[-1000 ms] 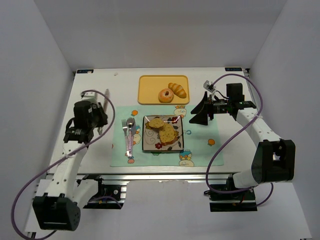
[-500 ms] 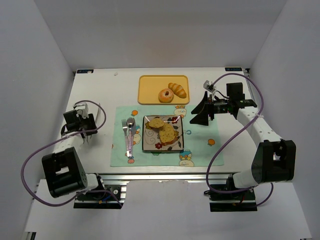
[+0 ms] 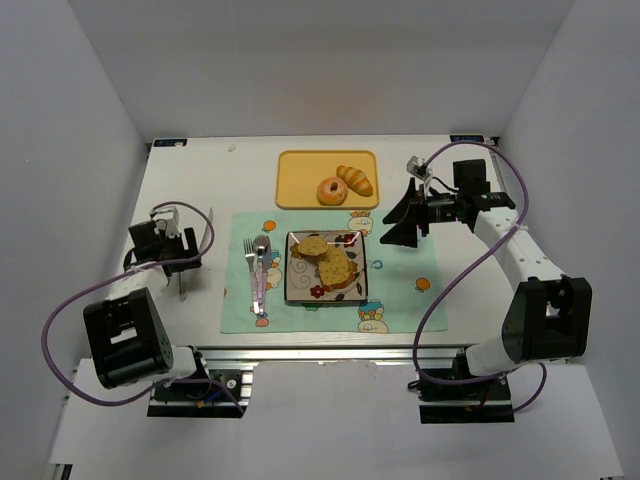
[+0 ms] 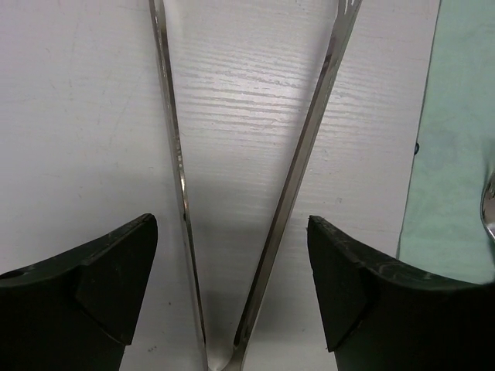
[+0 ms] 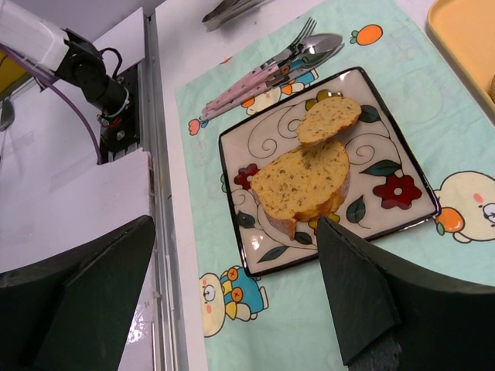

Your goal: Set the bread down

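Note:
The bread is two toasted slices on the square patterned plate (image 3: 299, 288): the large slice (image 3: 337, 266) and the small slice (image 3: 312, 245) leaning on its far edge. The right wrist view shows the large slice (image 5: 302, 182) and small slice (image 5: 329, 120) on the plate (image 5: 390, 189). My right gripper (image 3: 400, 222) hovers open and empty right of the plate, its gap (image 5: 236, 224) facing the bread. My left gripper (image 3: 172, 250) is at the table's left, open (image 4: 230, 220), its jaws on either side of metal tongs (image 4: 309, 131) without touching them.
A yellow tray (image 3: 298, 165) at the back holds a ring doughnut (image 3: 331, 190) and a croissant (image 3: 355, 180). A fork and spoon (image 3: 258, 270) lie left of the plate on the green cartoon placemat (image 3: 400, 300). White walls close in both sides.
My left arm pulled back to the left and folded down. Its gripper opened and let go of the tongs, which now lie on the table. The right arm barely shifted.

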Robot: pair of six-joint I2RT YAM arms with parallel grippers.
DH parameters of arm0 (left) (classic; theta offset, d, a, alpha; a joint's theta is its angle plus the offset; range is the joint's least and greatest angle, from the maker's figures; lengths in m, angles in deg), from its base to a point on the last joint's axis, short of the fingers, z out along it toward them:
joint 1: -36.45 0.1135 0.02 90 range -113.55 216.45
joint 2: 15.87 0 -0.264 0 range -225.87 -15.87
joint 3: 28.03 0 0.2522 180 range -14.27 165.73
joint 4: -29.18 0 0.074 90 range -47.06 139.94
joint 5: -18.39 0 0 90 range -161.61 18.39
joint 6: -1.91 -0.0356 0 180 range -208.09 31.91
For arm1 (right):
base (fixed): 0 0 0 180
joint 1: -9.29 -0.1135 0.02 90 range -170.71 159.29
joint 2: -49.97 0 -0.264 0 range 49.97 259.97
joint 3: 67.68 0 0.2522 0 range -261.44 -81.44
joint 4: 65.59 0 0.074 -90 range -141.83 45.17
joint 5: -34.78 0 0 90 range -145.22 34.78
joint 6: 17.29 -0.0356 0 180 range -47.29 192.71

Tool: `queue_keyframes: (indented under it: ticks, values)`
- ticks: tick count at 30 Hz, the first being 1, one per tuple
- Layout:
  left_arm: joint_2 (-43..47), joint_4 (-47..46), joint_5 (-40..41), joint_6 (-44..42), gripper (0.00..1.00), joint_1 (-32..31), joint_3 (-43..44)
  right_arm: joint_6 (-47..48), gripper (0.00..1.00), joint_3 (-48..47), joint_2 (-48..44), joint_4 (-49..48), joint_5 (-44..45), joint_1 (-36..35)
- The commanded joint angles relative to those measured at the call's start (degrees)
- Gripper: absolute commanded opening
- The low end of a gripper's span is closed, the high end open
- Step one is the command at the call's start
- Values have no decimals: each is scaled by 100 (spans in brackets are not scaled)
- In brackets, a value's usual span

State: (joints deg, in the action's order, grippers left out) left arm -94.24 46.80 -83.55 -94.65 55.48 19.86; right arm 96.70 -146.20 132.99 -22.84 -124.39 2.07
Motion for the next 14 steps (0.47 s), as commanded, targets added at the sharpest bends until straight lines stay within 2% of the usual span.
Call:
queue_keyframes:
  ticks: [1, 4, 5, 6, 8, 10, 14]
  values:
    - [374, -8, 122, 24, 88, 31, 6, 439, 89, -371, 109, 396, -71, 19]
    - [768, 10, 332, 199, 92, 31, 93, 126, 89, -398, 118, 275, 306, 19]
    - [892, 27, 429, 400, 96, 31, 155, -590, 89, -346, 83, 47, 481, 11]
    - [1024, 62, 491, 515, 98, 31, 216, -1049, 89, -293, 4, -442, 1136, 19]
    - [1428, 203, 474, 911, 98, 22, 418, -2137, 89, -143, -93, -867, 1886, 45]
    - [1875, 238, 72, 1200, 98, 22, 489, -2354, 90, -82, -190, -1193, 2468, 185]
    - [2552, 501, -779, 1693, 98, 22, 665, -3135, 90, -178, -77, -1563, 2610, 537]
